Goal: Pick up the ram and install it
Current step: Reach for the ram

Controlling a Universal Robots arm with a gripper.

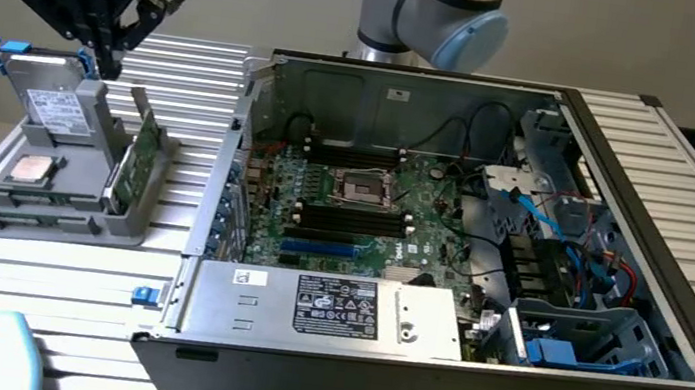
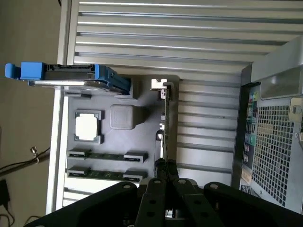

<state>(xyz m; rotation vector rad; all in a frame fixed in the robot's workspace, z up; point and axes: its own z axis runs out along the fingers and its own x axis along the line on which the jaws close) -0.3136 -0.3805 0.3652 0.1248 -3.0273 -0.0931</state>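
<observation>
Ext view, L to R: grey tray (image 1: 75,218) on slatted table (image 1: 40,286) — holds drive w/ blue caddy (image 1: 57,106) and CPU (image 1: 32,170). Ram (image 2: 105,156) stands on edge in tray slot, second stick (image 2: 102,174) just beside, both apart from gripper. Gripper (image 1: 108,63) hangs above tray, fingers clenched together, nothing seen in them. Green card (image 1: 137,162) stands upright at tray's edge on ext view's right. Then open PC case (image 1: 665,237) — motherboard (image 1: 368,243) exposed, black slots (image 1: 351,218) on it, PSU (image 1: 332,309) at front.
</observation>
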